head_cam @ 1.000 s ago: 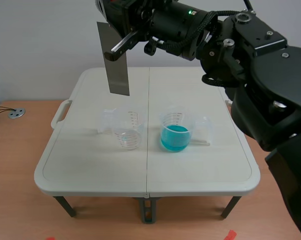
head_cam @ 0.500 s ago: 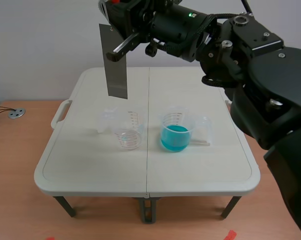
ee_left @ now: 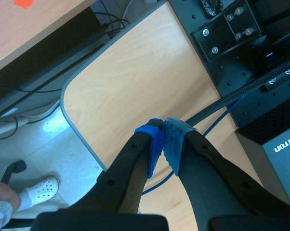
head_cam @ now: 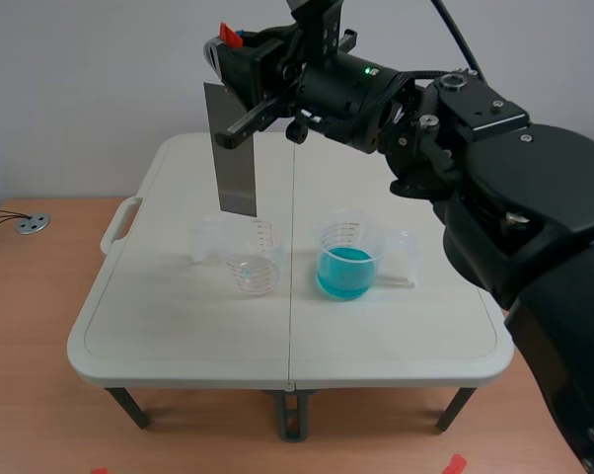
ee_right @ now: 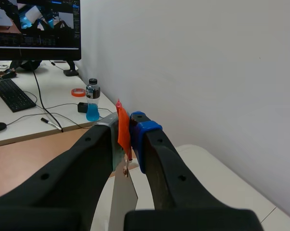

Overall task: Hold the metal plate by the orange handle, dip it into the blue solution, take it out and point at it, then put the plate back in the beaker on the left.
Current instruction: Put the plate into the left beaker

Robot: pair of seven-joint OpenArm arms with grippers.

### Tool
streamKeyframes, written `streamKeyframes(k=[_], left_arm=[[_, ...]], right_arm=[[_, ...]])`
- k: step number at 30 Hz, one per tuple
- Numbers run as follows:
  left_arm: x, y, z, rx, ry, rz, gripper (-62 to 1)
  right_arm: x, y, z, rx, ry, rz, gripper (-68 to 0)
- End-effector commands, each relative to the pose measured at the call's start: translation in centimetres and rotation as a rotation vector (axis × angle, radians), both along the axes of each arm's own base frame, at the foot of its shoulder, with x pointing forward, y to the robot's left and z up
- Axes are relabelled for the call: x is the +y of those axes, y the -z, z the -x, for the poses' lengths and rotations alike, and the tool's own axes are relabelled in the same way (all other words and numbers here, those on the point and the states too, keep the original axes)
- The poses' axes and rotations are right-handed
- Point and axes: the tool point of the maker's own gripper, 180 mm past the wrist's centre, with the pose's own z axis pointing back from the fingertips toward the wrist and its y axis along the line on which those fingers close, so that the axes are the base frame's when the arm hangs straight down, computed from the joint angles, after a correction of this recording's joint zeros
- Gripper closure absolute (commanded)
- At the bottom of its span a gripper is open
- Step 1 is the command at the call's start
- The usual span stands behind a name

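My right arm [head_cam: 494,197] fills the frame's upper right. The metal plate [head_cam: 234,148] hangs at upper centre-left, over the left beaker [head_cam: 252,259]. The right gripper [ee_right: 127,134] clamps its orange handle [ee_right: 123,126]. I judge this the put-back: lower straight, bottom edge inside the rim. The left gripper [ee_left: 163,134] is closed and empty.

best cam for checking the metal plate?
Scene view: the whole metal plate hangs from the right gripper above the left beaker. Right wrist view shows only the orange handle between the fingers and a sliver below. Left wrist view: none.
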Motion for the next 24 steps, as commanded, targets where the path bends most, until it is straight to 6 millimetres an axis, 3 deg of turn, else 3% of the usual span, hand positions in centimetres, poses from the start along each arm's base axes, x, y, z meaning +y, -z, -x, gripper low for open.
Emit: streamKeyframes(k=[1, 8, 24], left_arm=[[-0.1, -0.3, 0.0, -0.018, 0.0, 0.022, -1.4], [0.6, 0.2, 0.9, -0.016, -0.003, 0.017, -1.4], [1.3, 0.7, 0.9, -0.018, -0.006, 0.007, -1.4]], right_arm=[[0.4, -1.8, -0.3, -0.036, -0.007, -0.042, -1.1], [0.6, -0.6, -0.5, -0.015, -0.005, -0.047, -1.1], [0.5, 3.3, -1.0, 0.069, 0.006, -0.034, -1.1]])
